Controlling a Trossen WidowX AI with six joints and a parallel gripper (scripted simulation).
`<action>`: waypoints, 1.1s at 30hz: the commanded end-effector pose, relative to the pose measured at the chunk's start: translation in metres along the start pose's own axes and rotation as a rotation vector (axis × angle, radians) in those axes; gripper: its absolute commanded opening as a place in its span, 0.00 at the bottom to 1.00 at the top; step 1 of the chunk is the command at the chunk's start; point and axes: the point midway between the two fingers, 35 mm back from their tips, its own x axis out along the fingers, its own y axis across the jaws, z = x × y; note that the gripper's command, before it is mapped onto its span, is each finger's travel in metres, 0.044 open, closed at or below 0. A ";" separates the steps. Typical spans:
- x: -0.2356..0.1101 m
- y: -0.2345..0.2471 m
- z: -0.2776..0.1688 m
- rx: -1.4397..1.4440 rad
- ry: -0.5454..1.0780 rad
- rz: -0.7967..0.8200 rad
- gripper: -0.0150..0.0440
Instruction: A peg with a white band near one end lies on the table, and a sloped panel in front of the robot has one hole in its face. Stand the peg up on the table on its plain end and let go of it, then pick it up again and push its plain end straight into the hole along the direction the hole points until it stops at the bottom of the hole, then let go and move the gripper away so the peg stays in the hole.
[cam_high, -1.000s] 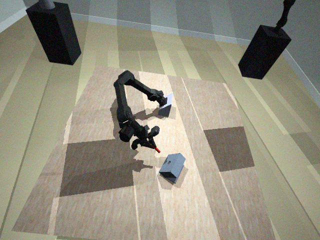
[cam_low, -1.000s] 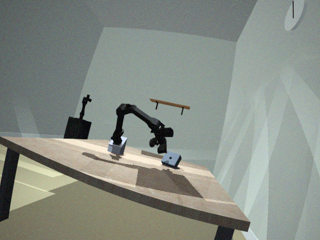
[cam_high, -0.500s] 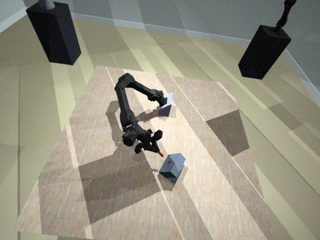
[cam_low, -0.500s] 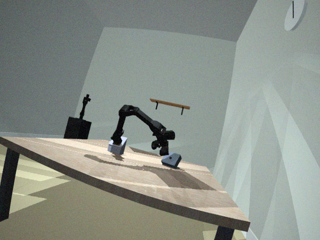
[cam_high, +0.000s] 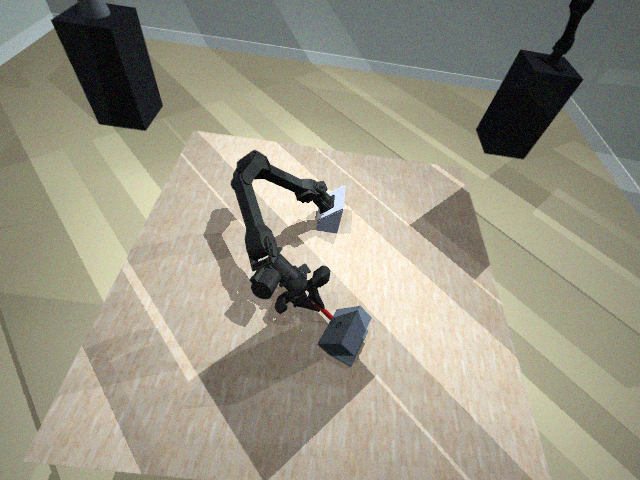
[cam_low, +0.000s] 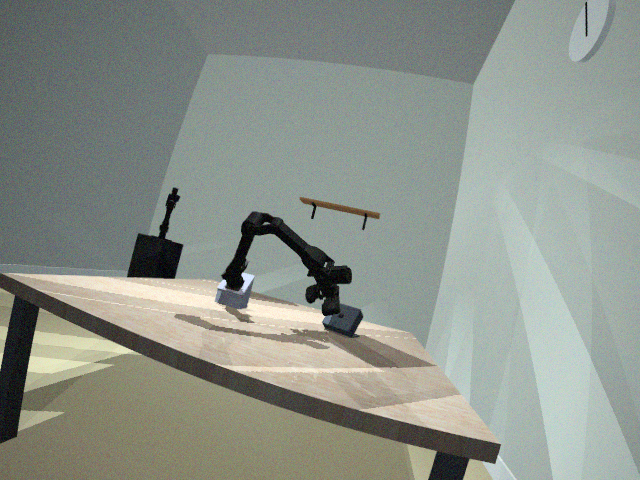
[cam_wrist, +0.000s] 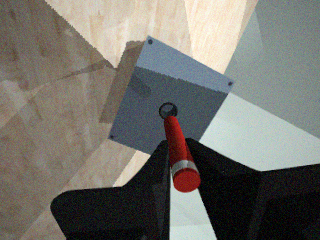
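My gripper (cam_wrist: 176, 144) (cam_high: 310, 302) (cam_low: 332, 308) is shut on the red peg (cam_wrist: 176, 142) (cam_high: 324, 311). The peg's white band (cam_wrist: 184, 166) is at the near end, behind the fingers. Its plain end points at the dark round hole (cam_wrist: 168, 110) (cam_high: 338, 325) in the face of the blue-grey sloped panel (cam_wrist: 150, 95) (cam_high: 345, 334) (cam_low: 343, 320) and its tip sits right at the hole's lower rim. I cannot tell whether the tip is inside. In the top and exterior views the gripper is close to the panel's face, low over the table.
The arm's base stands on a pale block (cam_high: 330, 212) (cam_low: 235, 293) farther back on the wooden table (cam_high: 155, 392) (cam_low: 310, 382). Two black pedestals (cam_high: 111, 67) (cam_high: 527, 103) stand on the floor beyond the table.
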 end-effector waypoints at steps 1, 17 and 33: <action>0.003 0.000 0.000 0.000 0.001 -0.006 0.25; 0.024 0.000 0.001 0.000 0.002 -0.006 0.25; 0.022 0.000 0.000 -0.005 0.004 -0.003 0.25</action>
